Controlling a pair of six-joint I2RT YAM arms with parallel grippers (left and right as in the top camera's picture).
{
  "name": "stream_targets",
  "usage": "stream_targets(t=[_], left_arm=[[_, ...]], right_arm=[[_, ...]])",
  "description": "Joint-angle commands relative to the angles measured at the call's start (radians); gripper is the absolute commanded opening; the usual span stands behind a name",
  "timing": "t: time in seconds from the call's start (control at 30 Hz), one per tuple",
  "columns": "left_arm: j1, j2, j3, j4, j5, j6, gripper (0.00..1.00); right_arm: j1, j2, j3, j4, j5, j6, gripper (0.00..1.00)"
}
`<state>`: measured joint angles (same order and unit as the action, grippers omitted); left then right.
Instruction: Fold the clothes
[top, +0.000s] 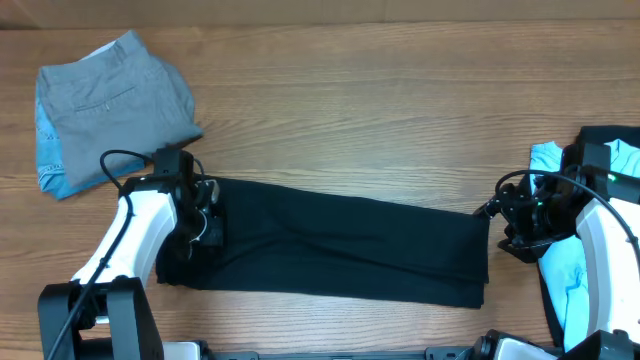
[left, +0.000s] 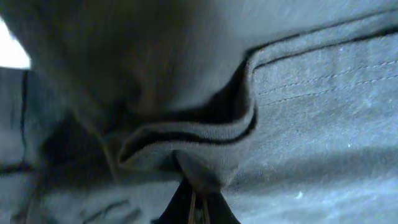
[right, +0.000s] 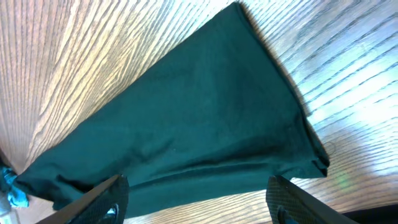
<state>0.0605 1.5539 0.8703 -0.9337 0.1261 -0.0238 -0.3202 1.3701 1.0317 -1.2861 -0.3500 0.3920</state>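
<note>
Black shirt (top: 340, 245), a soft matte knit, is lying as 1 long flat band across the wood-grain table (top: 380, 110), with a stitched hem showing close up. The left gripper (top: 205, 225) is clenching a bunched fold at the band's left end, its tips blurred and mostly buried in cloth. The right gripper (top: 503, 222) is hanging spread apart just off the right end, grasping nothing. A blue shirt (top: 562, 282) is lying partly hidden under the right arm.
</note>
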Motion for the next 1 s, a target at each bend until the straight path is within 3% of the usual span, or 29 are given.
stream_targets(t=[0.0,0.1,0.27,0.47,0.57,0.6,0.73,0.83,0.93,0.97], left_arm=[[0.039,0.003,0.064,-0.048,-0.042,0.002,0.04],[0.064,0.003,0.108,-0.066,-0.04,0.002,0.04],[0.077,0.003,0.145,-0.061,-0.037,0.002,0.04],[0.077,0.003,0.144,-0.089,-0.047,0.027,0.04],[0.077,0.004,0.144,-0.111,-0.06,0.027,0.04],[0.077,0.003,0.144,-0.114,-0.071,0.021,0.04],[0.077,0.004,0.144,-0.117,-0.12,-0.025,0.04],[0.077,0.004,0.144,-0.117,-0.134,-0.045,0.04],[0.077,0.003,0.144,-0.117,-0.135,-0.045,0.04],[0.077,0.004,0.144,-0.117,-0.134,-0.045,0.04]], right_arm=[[-0.001,-0.005,0.001,0.003,0.024,0.006,0.75],[-0.001,-0.005,0.001,-0.004,0.034,0.02,0.76],[-0.001,-0.005,-0.064,0.014,0.061,0.115,0.87],[-0.001,-0.003,-0.174,0.082,0.061,0.182,0.87],[-0.001,-0.003,-0.22,0.111,0.061,0.197,0.78],[-0.001,-0.003,-0.24,0.13,0.057,0.197,0.7],[-0.001,-0.003,-0.29,0.175,0.061,0.197,0.66],[-0.001,-0.002,-0.329,0.216,0.058,0.208,0.54],[-0.001,-0.002,-0.372,0.271,0.058,0.216,0.52],[-0.001,-0.002,-0.393,0.303,0.045,0.215,0.47]])
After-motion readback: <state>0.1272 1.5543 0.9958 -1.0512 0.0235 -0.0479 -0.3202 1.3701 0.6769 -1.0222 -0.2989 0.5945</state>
